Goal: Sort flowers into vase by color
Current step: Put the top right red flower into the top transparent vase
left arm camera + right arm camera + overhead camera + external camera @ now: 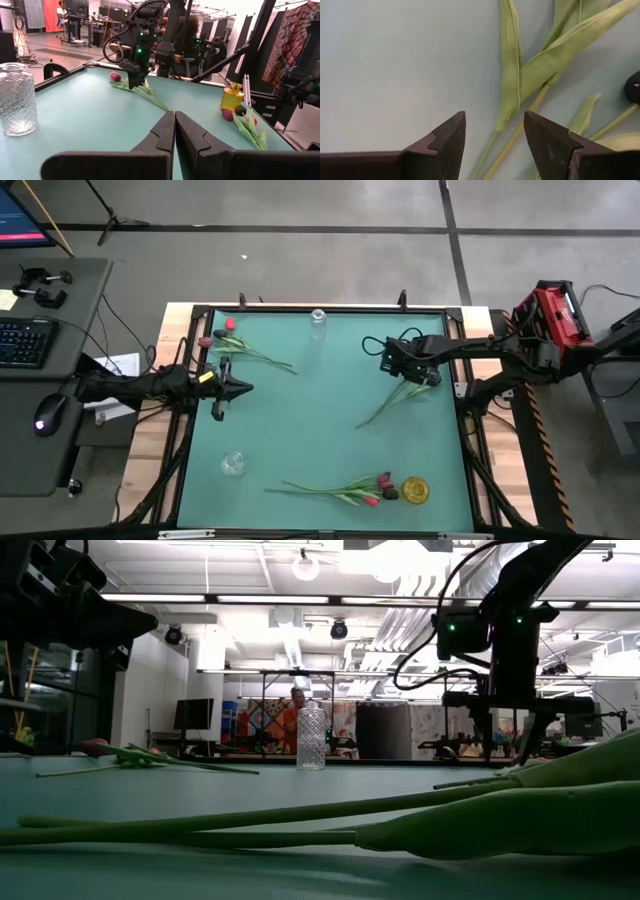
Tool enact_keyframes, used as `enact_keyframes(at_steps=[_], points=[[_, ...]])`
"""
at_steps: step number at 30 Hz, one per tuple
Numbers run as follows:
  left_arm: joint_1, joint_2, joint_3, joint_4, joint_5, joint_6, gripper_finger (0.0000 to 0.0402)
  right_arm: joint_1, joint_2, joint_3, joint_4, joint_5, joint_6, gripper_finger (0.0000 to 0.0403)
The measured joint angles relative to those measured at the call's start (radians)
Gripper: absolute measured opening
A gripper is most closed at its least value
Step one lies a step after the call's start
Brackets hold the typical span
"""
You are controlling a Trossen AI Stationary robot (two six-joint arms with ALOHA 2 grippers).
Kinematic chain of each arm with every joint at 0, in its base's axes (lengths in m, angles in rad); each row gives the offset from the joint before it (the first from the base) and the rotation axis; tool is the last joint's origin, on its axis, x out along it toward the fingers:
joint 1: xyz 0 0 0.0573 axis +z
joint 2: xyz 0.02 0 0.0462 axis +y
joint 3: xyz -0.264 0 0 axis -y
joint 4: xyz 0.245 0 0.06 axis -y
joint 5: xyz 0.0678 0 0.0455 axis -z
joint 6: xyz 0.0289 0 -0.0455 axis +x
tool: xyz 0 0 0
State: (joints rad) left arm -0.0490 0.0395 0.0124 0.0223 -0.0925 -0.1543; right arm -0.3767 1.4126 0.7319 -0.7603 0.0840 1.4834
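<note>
One flower [395,398] head hidden under right pincer [432,379], stems cropped

— Where do your cameras sit?
— One looks straight down on your whole table [330,430]. One sits at tabletop height, facing the room. Each wrist camera looks past its own fingers, the right very close to the surface.
— What overlaps?
— The clear glass bottle [312,737] shows overhead and low.

Flat teal-green bench [300,420], slim green-stemmed flowers with red-pink and near-black heads [350,488], small amber-yellow faceted glass vase [414,490], clear cut-pattern glass bottle [318,323], clear round glass vase [232,464], matte black left pincer [220,387]
</note>
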Motion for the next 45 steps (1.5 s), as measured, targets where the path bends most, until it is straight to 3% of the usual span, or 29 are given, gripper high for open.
enact_keyframes(at_steps=[11,26,30,35,40,45], points=[[0.000,0.000,0.000,0.000,0.000,0.000,0.0000,-0.003,0.014,0.000,0.007,0.028,0.021,0.0193],[0.000,0.000,0.000,0.000,0.000,0.000,0.0000,-0.003,0.139,0.005,0.086,0.027,0.062,0.0190],[0.000,0.000,0.000,0.000,0.000,0.000,0.0000,-0.002,0.142,0.003,0.083,0.049,0.079,0.0144],[0.000,0.000,0.000,0.000,0.000,0.000,0.0000,-0.001,0.127,0.001,0.111,0.083,0.041,0.0017],[0.000,0.000,0.000,0.000,0.000,0.000,0.0000,0.000,0.016,-0.003,0.307,0.186,-0.092,0.0009],[0.000,0.000,0.000,0.000,0.000,0.000,0.0000,-0.005,-0.107,-0.002,0.578,0.271,-0.346,0.0004]])
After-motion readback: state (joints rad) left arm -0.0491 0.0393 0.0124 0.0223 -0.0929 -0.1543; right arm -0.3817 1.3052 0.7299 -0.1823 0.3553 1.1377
